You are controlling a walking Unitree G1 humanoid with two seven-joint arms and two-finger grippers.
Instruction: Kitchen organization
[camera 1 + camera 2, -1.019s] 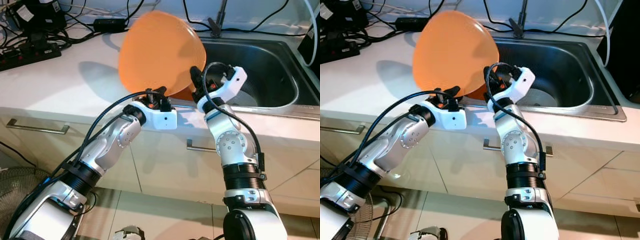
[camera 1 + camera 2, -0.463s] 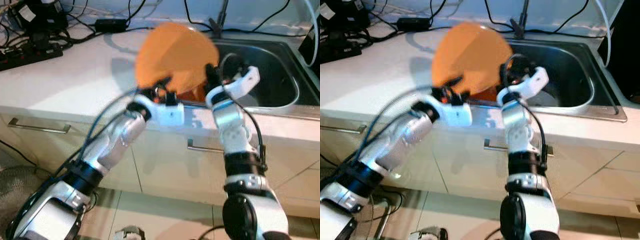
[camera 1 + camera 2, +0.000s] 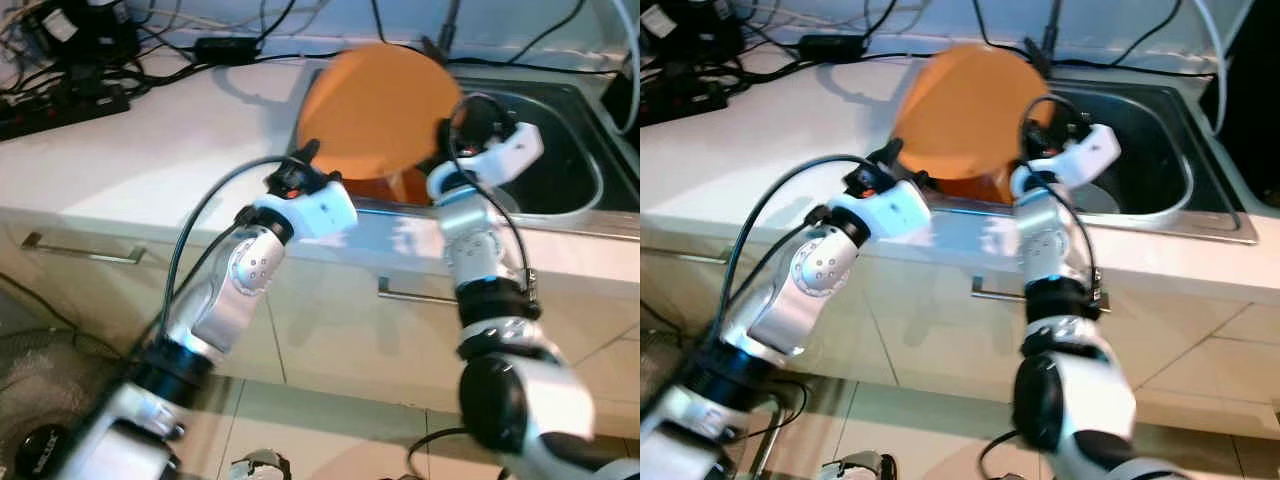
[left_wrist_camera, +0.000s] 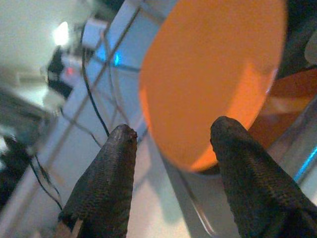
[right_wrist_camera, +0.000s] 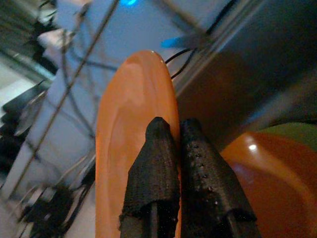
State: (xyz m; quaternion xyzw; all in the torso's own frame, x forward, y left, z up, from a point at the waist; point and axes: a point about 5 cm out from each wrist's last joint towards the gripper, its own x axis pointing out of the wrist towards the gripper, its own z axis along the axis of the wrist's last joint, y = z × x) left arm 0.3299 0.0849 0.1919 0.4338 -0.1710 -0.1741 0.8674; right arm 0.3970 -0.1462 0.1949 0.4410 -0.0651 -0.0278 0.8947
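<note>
Orange plate upright over the sink, pinched by right gripper fingers; left gripper fingers apart, empty

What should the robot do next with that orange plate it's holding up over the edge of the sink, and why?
Probably lower the orange plate a little further into the sink. The right gripper has its jaws shut on the plate's rim, holding it on edge above an orange bowl in the basin. The left gripper sits open, jaws apart, just short of the plate, so the right arm alone carries it.
</note>
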